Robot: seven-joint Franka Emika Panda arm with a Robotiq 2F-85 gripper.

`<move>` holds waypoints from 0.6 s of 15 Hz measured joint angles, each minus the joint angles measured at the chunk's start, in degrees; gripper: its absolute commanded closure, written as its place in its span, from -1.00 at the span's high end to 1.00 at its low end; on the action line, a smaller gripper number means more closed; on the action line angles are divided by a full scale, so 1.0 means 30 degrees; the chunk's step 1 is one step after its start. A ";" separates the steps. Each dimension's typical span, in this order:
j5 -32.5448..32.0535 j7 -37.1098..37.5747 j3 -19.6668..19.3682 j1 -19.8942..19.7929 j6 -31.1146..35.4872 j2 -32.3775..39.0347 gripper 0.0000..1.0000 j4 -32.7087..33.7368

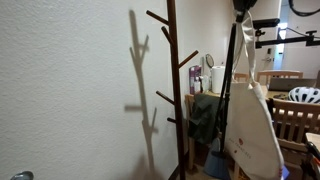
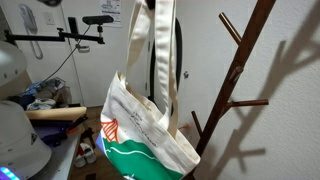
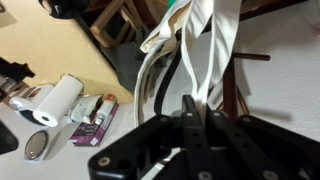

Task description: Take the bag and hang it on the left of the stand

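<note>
The bag (image 1: 255, 125) is a cream canvas tote that hangs in the air by its long handles, clear of the floor. Its green and orange print shows in an exterior view (image 2: 140, 140). My gripper (image 3: 196, 108) is shut on the white handles (image 3: 205, 45) and holds the bag from above; in an exterior view only its dark lower end (image 1: 243, 6) shows at the top edge. The stand (image 1: 175, 90) is a slim dark brown coat tree by the wall, beside the bag and apart from it. It also shows in an exterior view (image 2: 243, 70), with bare pegs.
A dark green garment (image 1: 205, 118) hangs low behind the stand. Light wooden chairs (image 1: 295, 125) and a white helmet (image 1: 305, 95) are by the bag. A camera boom (image 2: 95, 20) stands behind. White rolls (image 3: 55, 100) and a small mirror (image 3: 40, 146) lie on a table below.
</note>
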 measured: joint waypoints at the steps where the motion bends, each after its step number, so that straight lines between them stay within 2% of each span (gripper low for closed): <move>1: -0.0273 0.0008 0.0305 0.0002 -0.1172 -0.0094 -0.94 0.1059; 4: -0.1035 -0.0471 0.0710 0.0141 -0.3426 0.0330 -0.89 0.3800; 9: -0.1365 -0.1307 0.0371 0.0467 -0.3772 0.2045 -0.89 0.5290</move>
